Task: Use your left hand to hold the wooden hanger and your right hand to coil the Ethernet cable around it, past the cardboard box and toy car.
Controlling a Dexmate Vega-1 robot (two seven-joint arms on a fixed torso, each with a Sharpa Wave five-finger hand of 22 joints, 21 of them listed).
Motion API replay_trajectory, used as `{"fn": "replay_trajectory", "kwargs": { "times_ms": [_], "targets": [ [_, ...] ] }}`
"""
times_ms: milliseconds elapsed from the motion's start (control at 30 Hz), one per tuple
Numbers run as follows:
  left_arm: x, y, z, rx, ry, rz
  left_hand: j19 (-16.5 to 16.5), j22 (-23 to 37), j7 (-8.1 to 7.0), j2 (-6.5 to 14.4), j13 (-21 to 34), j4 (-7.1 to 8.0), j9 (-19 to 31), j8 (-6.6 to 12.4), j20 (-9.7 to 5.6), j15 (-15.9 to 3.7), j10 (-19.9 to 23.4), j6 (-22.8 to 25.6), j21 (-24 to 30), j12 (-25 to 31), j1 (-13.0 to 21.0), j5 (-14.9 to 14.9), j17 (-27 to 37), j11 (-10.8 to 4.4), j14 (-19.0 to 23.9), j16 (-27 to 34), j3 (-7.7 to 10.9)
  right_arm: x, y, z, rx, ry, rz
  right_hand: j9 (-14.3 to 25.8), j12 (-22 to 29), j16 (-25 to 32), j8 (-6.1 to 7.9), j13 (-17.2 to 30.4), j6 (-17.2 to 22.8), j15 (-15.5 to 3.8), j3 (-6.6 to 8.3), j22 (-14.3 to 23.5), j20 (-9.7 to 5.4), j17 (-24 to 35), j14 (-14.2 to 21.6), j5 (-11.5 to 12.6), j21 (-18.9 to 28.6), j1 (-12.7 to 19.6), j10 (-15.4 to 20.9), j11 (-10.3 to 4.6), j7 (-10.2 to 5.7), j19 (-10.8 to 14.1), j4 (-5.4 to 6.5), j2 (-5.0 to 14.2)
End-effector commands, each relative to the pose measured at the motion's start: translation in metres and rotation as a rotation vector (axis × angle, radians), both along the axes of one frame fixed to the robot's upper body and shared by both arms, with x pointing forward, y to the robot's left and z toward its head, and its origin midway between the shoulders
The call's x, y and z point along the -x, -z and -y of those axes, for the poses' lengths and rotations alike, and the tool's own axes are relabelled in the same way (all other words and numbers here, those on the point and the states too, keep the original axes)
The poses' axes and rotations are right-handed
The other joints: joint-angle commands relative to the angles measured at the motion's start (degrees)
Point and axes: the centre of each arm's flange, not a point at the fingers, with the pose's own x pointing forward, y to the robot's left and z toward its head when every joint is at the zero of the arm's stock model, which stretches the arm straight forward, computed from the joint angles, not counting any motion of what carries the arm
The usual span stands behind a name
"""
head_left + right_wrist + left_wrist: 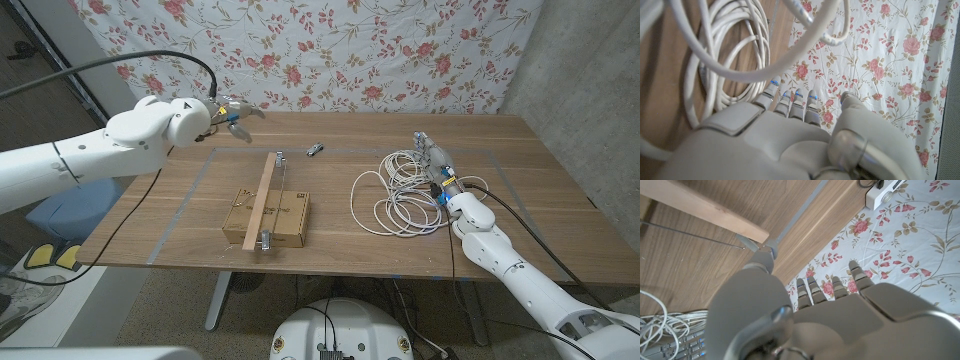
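hanger on box, both hands off it

head view: wooden hanger (264, 195) lying across cardboard box (267, 219) mid-table, untouched. toy car (314, 150) beyond it. ethernet cable (398, 193) in loose coils to the right. left hand (232, 117) raised near far left edge, fingers spread, holding nothing. right hand (433, 160) at the cable's far side; grip unclear.

left wrist view: fingers (812, 291) apart, hanger end (715, 212) well clear.

right wrist view: fingers (790, 102) extended together, cable loops (735, 55) beside them.
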Motion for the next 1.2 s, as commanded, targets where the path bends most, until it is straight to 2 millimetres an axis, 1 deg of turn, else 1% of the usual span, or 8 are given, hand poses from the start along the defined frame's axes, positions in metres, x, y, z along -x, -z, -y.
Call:
{"fn": "replay_trajectory", "kwargs": {
  "times_ms": [33, 167, 267, 367, 533, 867, 1000, 1200],
  "targets": [
    [-0.007, 0.001, 0.019, -0.173, -0.047, -0.068, 0.13, 0.00, -0.14, -1.59, 0.33, 0.29, 0.33, -0.03, -0.30, -0.69, 1.03, -0.37, -0.52, 0.51, 2.37, 0.82, 0.14, 0.34, 0.42, -0.24, -0.78, 0.001, 0.001, 0.000, -0.011, 0.005, -0.001, 0.12, 0.29, 0.45, 0.24, 0.11, 0.44, 0.10, 0.15, 0.14, -0.08, 0.15, 0.71, 0.17, -0.18, -0.39, 0.45, 0.18, 0.06, 0.62, -0.09, 0.17],
    [-0.013, 0.004, 0.026, -0.194, -0.030, -0.116, 0.34, 0.06, -0.25, -2.93, 0.52, 0.80, 0.45, -0.03, -0.91, -3.44, 2.45, 0.02, -0.78, 0.78, 4.28, 1.07, 0.13, 0.50, 1.96, 0.18, -2.02, 0.001, 0.002, 0.001, -0.021, 0.009, 0.001, 0.12, 0.26, 0.47, 0.24, 0.11, 0.46, 0.09, 0.15, 0.14, -0.11, 0.16, 0.81, 0.17, -0.19, -0.50, 0.41, 0.24, 0.01, 0.75, -0.08, 0.20],
    [-0.017, 0.007, 0.031, -0.204, -0.020, -0.146, 0.09, 0.14, -1.40, -3.25, 0.84, 1.26, 0.72, 1.15, -1.81, -5.88, 4.98, 3.20, -1.28, 1.34, 6.35, 0.86, 0.15, -0.91, 3.05, 0.24, -3.25, 0.001, 0.004, 0.002, -0.028, 0.011, 0.001, 0.12, 0.27, 0.49, 0.24, 0.11, 0.45, 0.01, 0.15, 0.14, -0.14, 0.16, 0.88, 0.16, -0.21, -0.59, 0.46, 0.26, 0.04, 0.82, -0.06, 0.22],
    [-0.021, 0.010, 0.036, -0.241, -0.016, -0.172, -1.01, 0.20, -1.48, -3.00, 1.28, 1.45, 1.17, 2.87, -2.47, -6.80, 6.90, 6.48, -2.07, 1.52, 8.27, 0.07, 0.19, -0.75, 3.09, 0.11, -4.25, 0.002, 0.007, 0.004, -0.035, 0.016, 0.000, 0.12, 0.29, 0.51, 0.24, 0.12, 0.48, 0.01, 0.14, 0.14, -0.17, 0.17, 0.98, 0.16, -0.22, -0.70, 0.55, 0.42, 0.02, 0.91, -0.04, 0.24],
    [-0.026, 0.012, 0.044, -0.272, -0.001, -0.210, -2.17, 0.23, -1.69, -2.44, 1.68, 1.78, 1.71, 3.78, -2.26, -6.30, 6.62, 7.27, -2.77, 1.05, 9.11, -0.73, 0.22, -0.44, 1.71, -0.34, -5.01, 0.004, 0.012, 0.006, -0.050, 0.023, -0.006, 0.12, 0.29, 0.57, 0.24, 0.12, 0.51, 0.02, 0.11, 0.14, -0.14, 0.20, 1.14, 0.16, -0.25, -0.87, 0.58, 0.37, 0.00, 0.99, 0.02, 0.27],
    [-0.030, 0.017, 0.065, -0.371, 0.035, -0.265, -2.70, 0.24, -1.64, -1.81, 1.97, 2.26, 2.11, 3.08, -2.57, -5.47, 4.54, 3.59, -3.44, -0.54, 10.02, -1.90, 0.21, -0.43, -0.06, -0.48, -6.66, 0.008, 0.020, 0.009, -0.076, 0.040, -0.001, 0.12, 0.30, 0.61, 0.26, 0.13, 0.61, 0.11, -0.02, 0.15, -0.17, 0.26, 1.34, 0.15, -0.30, -1.42, 0.74, 0.36, -0.05, 1.32, 0.20, 0.28],
    [-0.031, 0.018, 0.071, -0.409, 0.043, -0.278, -2.62, 0.25, -1.52, -1.73, 2.07, 2.36, 2.16, 3.88, -2.60, -5.67, 5.69, 5.05, -3.55, -0.27, 10.18, -2.13, 0.20, -0.93, 0.21, -0.28, -7.21, 0.009, 0.022, 0.010, -0.087, 0.046, -0.003, 0.12, 0.28, 0.62, 0.26, 0.13, 0.63, 0.13, -0.05, 0.15, -0.20, 0.27, 1.42, 0.16, -0.32, -1.57, 0.71, 0.40, -0.07, 1.45, 0.22, 0.27],
    [-0.032, 0.020, 0.076, -0.461, 0.029, -0.309, -2.23, 0.28, -1.58, -1.05, 2.64, 2.44, 2.67, 6.73, -2.92, -6.34, 9.66, 9.70, -3.78, 0.71, 11.14, -2.47, 0.20, -1.33, 1.56, 0.18, -8.37, 0.009, 0.024, 0.010, -0.105, 0.056, -0.003, 0.12, 0.29, 0.65, 0.25, 0.14, 0.66, 0.18, -0.08, 0.16, -0.18, 0.30, 1.57, 0.17, -0.34, -1.88, 0.82, 0.54, -0.13, 1.66, 0.34, 0.37]
  ]
}}
